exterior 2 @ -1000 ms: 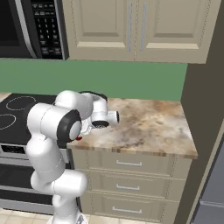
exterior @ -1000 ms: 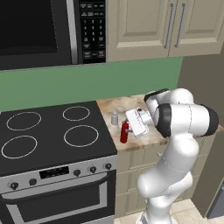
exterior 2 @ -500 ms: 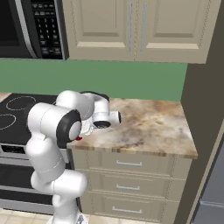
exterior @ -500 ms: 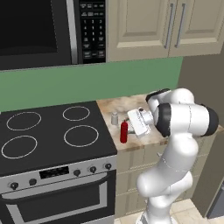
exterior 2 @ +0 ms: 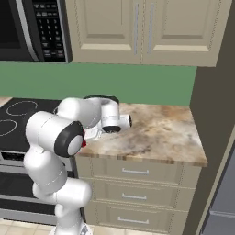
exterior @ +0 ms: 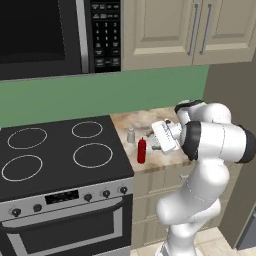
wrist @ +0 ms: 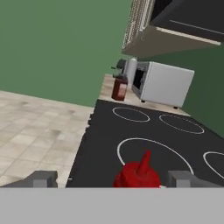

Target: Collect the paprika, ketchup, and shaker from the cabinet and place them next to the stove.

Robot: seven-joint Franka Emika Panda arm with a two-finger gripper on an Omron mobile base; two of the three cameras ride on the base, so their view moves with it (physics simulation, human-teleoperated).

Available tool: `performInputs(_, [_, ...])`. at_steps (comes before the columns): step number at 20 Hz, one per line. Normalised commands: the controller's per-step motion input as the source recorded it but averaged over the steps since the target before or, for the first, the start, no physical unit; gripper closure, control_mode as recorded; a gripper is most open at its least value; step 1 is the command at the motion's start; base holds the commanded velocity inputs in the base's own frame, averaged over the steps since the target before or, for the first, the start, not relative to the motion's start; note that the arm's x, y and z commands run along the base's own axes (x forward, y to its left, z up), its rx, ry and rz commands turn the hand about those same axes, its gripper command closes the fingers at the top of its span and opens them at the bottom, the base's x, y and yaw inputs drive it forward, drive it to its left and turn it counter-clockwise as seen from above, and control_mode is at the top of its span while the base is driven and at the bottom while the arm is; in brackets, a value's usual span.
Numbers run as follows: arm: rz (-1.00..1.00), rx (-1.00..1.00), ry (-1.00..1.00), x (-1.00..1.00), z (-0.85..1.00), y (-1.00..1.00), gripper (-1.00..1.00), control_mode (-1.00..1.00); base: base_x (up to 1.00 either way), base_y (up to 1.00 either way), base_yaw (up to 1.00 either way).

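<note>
The ketchup (exterior: 141,150), a slim red bottle, stands upright on the counter's front left corner, right beside the stove (exterior: 55,155). Just behind it stands the small grey shaker (exterior: 131,135). My gripper (exterior: 151,145) is level with the ketchup from the right and is open. In the hand view the fingertips (wrist: 43,178) stand wide apart with the ketchup (wrist: 138,174) between them, untouched. Across the stove (wrist: 144,127), a squat dark red-brown jar that looks like the paprika (wrist: 119,88) stands on the far counter. The cabinet above the counter is closed.
A grey toaster oven (wrist: 164,83) sits next to the dark jar on the far counter. A microwave (exterior: 45,35) hangs over the stove and closed wall cupboards (exterior 2: 137,27) over the speckled counter (exterior 2: 156,133), which has free room to the right.
The jaws have opened and let go of the ketchup, which stays upright by the stove. The arm has drawn back a little to the right.
</note>
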Motion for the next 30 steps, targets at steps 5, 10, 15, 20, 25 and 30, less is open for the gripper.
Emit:
performInputs(5, [0.00, 0.00, -0.05, -0.42, 0.45, -0.20, -1.00, -1.00, 0.00, 0.00, 0.00])
performInputs(10, [0.00, 0.00, -0.06, -0.55, 0.46, -0.10, -1.00, -1.00, 0.00, 0.00, 0.00])
performInputs(15, [-0.02, 0.00, -0.04, -0.58, 0.54, 0.00, -1.00, -1.00, 0.00, 0.00, 0.00])
performInputs(20, [-0.04, -0.02, -0.01, -0.63, 0.56, 0.00, -1.00, -1.00, 0.00, 0.00, 0.00])
performInputs(25, [-0.05, -0.03, 0.00, -0.64, 0.50, 0.03, -1.00, -1.00, 0.00, 0.00, 0.00])
performInputs(30, [-0.05, -0.06, -0.01, -0.56, 0.41, 0.11, -1.00, -1.00, 0.00, 0.00, 0.00])
